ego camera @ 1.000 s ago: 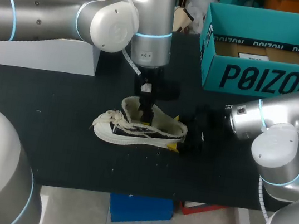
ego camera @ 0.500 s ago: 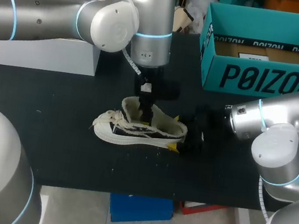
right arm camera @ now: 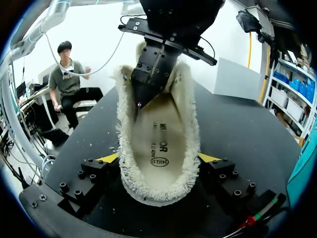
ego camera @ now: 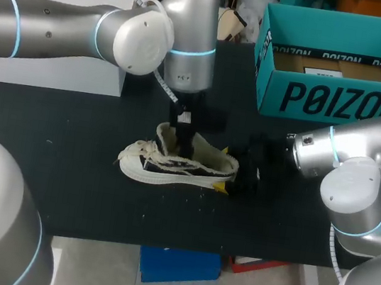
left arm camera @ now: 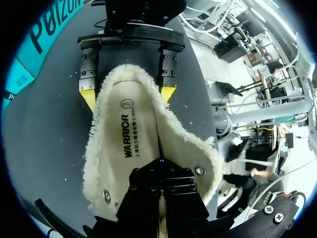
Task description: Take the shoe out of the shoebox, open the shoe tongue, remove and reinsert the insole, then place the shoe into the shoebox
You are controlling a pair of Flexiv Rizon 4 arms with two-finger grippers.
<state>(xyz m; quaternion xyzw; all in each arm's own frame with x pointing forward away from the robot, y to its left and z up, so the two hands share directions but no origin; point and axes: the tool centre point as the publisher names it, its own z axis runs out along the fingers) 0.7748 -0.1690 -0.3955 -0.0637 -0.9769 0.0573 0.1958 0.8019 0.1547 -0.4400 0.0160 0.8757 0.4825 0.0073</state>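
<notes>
Right wrist view: right claw [right arm camera: 159, 157] pinches shoe [right arm camera: 158, 119] (heel edges).

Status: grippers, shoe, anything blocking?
Right gripper shut on shoe heel, shoe on table. Left gripper down inside the shoe opening, over the insole; state unclear. Shoebox open, nothing in the way.

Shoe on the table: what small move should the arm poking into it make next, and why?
Probably the left gripper should pinch the insole and lift it a little. It points down inside the shoe, the insole lies flat in place, and the right gripper has its fingers pressed on the heel from both sides, which should hold the shoe steady.
</notes>
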